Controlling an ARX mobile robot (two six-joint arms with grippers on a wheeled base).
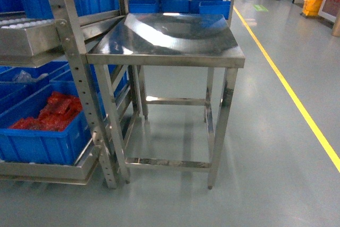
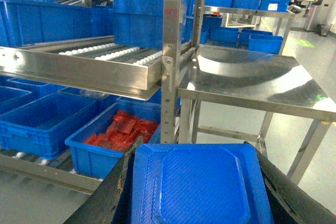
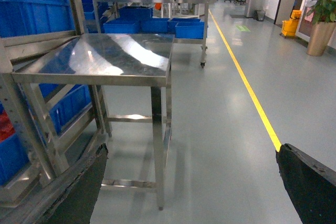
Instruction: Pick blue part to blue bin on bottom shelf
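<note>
The blue part (image 2: 199, 187), a flat ribbed blue plastic piece, fills the bottom of the left wrist view. My left gripper (image 2: 195, 153) is shut on it, a black finger on each side. Ahead and to the left, an empty blue bin (image 2: 31, 140) sits on the bottom shelf (image 2: 42, 171) of the steel rack. Beside it is a like crate with red netted stuff (image 2: 123, 129); it also shows in the head view (image 1: 53, 112). My right gripper (image 3: 191, 148) is open over bare floor, holding nothing. Neither gripper shows in the head view.
A flat-topped steel table (image 1: 170, 41) stands right of the rack upright (image 2: 170, 61). A tilted roller shelf (image 2: 84, 66) overhangs the bottom bins. A crate with a clear plastic bag (image 1: 24, 76) sits behind. A yellow floor line (image 1: 297, 99) runs on the right, with more blue crates (image 1: 180, 5) beyond.
</note>
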